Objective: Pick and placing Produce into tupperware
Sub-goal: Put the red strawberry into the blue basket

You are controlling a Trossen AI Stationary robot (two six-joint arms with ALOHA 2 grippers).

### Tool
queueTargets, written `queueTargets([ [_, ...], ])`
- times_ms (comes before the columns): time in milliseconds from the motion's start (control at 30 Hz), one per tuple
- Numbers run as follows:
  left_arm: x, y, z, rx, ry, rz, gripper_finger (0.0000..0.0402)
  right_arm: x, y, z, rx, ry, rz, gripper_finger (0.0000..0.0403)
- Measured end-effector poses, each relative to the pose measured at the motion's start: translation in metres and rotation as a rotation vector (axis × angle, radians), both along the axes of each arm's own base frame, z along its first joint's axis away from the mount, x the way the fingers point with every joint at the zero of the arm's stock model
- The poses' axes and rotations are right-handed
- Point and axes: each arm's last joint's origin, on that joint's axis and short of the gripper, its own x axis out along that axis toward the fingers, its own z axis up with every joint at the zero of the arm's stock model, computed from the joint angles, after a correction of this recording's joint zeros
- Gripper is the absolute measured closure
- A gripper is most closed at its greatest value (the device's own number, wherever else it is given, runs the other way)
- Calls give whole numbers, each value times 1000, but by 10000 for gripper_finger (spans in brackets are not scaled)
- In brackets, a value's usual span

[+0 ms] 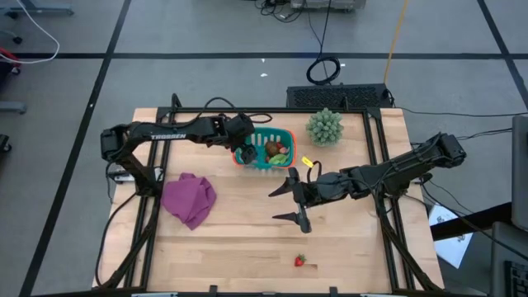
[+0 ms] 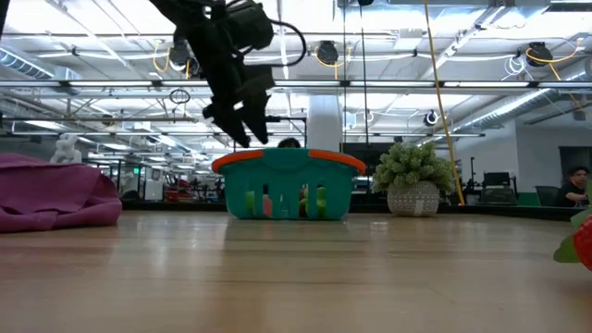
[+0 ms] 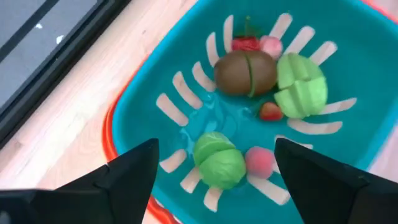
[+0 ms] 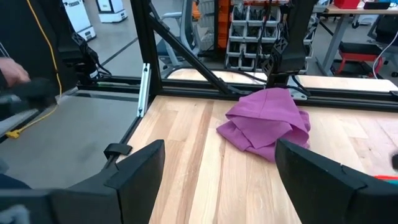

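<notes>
My left gripper [image 1: 245, 151] hangs spread and empty over the left end of the teal basket [image 1: 285, 134], hiding that end from above; the basket sits far-centre with its long axis left to right. Inside lie a kiwi [image 3: 245, 72], two green pieces [image 3: 219, 159] and small red bits I can't tell apart. My right gripper [image 1: 288, 200] waits spread mid-table, a strawberry [image 1: 299, 261] lying near the front edge.

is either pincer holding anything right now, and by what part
Nothing is held. The left pincer hangs open over the basket; the right pincer is open above bare table.
</notes>
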Motion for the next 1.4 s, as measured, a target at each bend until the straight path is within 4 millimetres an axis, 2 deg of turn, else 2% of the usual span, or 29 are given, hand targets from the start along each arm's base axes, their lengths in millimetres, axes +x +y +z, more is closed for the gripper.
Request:
queueTargets([
  [167,-14,-17,22,-6,-20,-19,81,-1,0,-3,2,32,-3,108],
  [467,-46,-71,52,-88,-3,-45,81,-8,6,-15,82,191,-16,108],
  [700,-56,-117,58,-119,1,-127,80,-23,35,-24,225,352,113,108],
  [933,-60,-153,58,-117,-15,-156,79,-35,68,-33,340,454,137,108],
  [1133,-66,-175,59,-95,-42,-158,78,-30,88,-63,377,569,77,108],
  [1400,-73,-197,59,-112,-62,-167,78,-23,105,-103,381,701,14,108],
])
